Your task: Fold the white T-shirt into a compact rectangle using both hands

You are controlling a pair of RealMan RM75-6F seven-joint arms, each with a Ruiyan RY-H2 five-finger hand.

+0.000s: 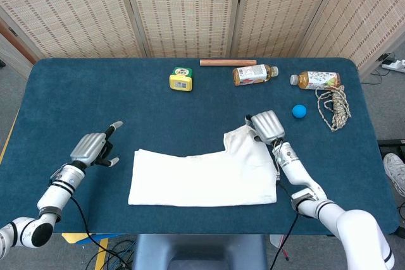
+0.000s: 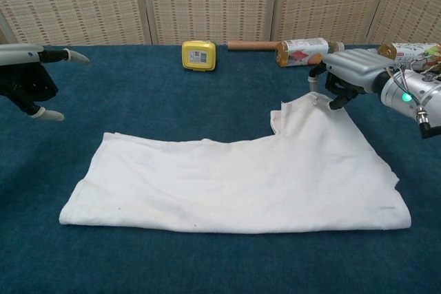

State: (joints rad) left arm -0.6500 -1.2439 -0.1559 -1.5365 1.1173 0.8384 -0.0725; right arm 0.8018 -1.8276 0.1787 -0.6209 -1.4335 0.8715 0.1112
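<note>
right hand (image 2: 348, 74) fingers (image 2: 336, 103) curled, touching t-shirt (image 2: 241, 184) corner.

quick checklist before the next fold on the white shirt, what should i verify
1. T-shirt lies flat on the table: ok, apart from its raised far right corner.
2. Right hand has a hold on that corner: cannot tell; its fingers are at the cloth edge, a pinch is not plain.
3. Left hand is at the shirt: not ok; it hovers to the left, apart from the cloth, holding nothing.
4. Fold path free of clutter: ok; yellow box, bottles and blue ball sit beyond the shirt.
5. Near edge is straight: ok in the chest view.
</note>
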